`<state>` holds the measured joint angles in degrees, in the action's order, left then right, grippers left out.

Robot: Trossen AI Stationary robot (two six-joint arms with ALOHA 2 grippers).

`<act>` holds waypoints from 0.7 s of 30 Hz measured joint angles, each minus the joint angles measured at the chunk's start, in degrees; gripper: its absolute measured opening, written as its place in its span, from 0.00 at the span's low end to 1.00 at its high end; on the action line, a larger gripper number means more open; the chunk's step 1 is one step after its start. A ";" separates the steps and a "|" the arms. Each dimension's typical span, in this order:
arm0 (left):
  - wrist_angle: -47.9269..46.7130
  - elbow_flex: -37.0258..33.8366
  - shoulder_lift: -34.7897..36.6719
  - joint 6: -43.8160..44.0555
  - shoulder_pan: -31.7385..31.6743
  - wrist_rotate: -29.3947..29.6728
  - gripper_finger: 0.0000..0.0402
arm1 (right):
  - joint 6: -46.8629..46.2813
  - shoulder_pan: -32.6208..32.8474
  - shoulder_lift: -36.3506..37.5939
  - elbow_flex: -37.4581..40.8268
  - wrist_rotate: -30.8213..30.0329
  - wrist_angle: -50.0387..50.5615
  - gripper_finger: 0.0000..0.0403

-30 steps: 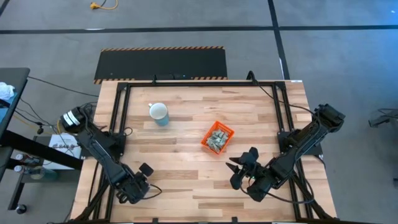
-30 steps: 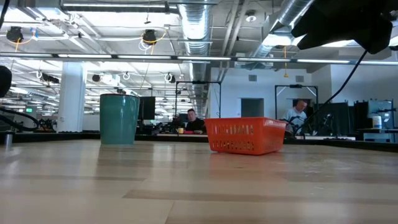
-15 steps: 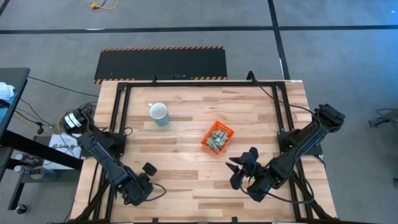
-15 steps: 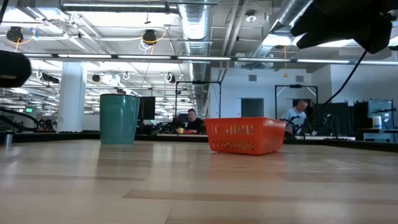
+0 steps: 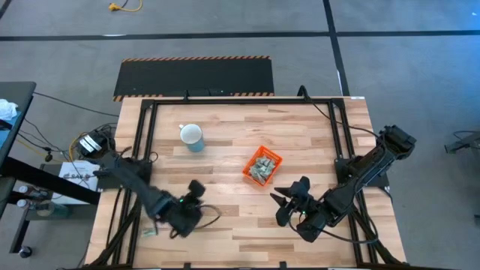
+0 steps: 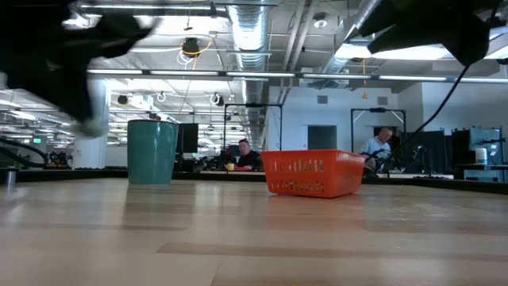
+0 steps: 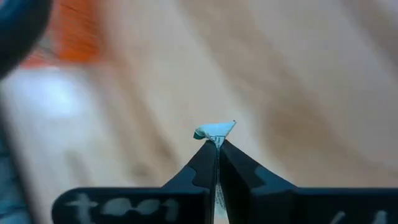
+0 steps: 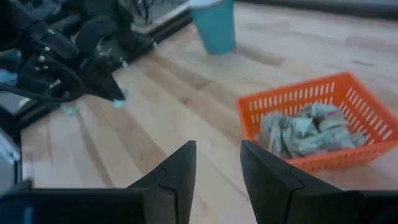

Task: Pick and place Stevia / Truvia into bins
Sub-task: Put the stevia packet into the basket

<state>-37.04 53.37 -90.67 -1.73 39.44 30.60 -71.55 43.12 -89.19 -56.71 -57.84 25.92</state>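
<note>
The orange bin (image 5: pixel 262 165) stands right of the table's middle, with several pale green and white sachets (image 8: pixel 305 127) heaped inside it. My left gripper (image 5: pixel 197 186) is left of the bin, raised over the table and shut on one small sachet (image 7: pixel 214 131). In the right wrist view this gripper (image 8: pixel 111 86) shows with the sachet (image 8: pixel 119 99) at its tip. My right gripper (image 8: pixel 217 163) is open and hovers near the bin's near-right side (image 5: pixel 289 199), touching nothing. My left gripper pinches a sachet between its two fingertips (image 7: pixel 208 155). Only a small crumpled corner (image 7: pixel 217 129) sticks out past the tips. The sachet is lifted clear of the table.
A pale blue-white mug (image 5: pixel 191 136) stands toward the far left, teal in the low view (image 6: pixel 152 151). A pale scrap (image 5: pixel 148 231) lies by the near-left edge. Black frame rails (image 5: pixel 146 124) run along the table's sides. Bare wood lies between the grippers.
My left arm has swung from the near-left corner toward the table's middle and the bin, and its gripper has closed. In the low view it has come in blurred at the upper left. My right gripper has stayed nearly still.
</note>
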 joint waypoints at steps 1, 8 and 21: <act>1.74 0.73 0.02 -3.41 -2.17 1.69 0.00 | 0.00 -0.20 0.00 0.00 -0.87 -0.25 0.29; 25.58 2.64 -0.07 -24.29 -22.39 -11.37 0.00 | 0.77 -1.81 0.00 0.00 -5.32 -0.76 0.29; 56.05 2.76 -5.01 -7.57 -44.83 -47.54 0.00 | 4.65 -5.05 -0.02 0.00 -9.27 -0.91 0.29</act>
<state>19.01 56.13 -95.68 -9.30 -5.39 -16.94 -66.90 38.07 -89.21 -56.71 -67.11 25.02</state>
